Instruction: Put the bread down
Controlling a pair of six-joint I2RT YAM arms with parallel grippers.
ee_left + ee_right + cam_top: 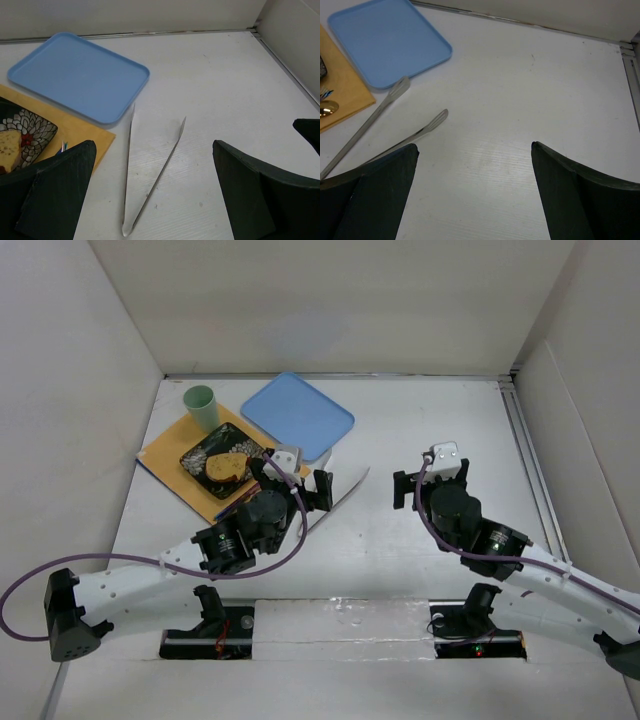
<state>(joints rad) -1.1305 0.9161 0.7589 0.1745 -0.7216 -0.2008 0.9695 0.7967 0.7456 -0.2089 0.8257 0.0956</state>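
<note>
Some of the bread [9, 150] is cropped in left wrist view.

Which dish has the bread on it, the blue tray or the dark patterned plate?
The dark flower-patterned plate on the orange mat: the bread lies on it. The blue tray beside it carries nothing.

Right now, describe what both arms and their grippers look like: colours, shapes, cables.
The left arm and right arm both have white links joined by black, rounded joint housings. A purple cable runs along each arm. The left gripper and right gripper each carry a small white camera block and two broad, dark, wedge-shaped fingers.
</note>
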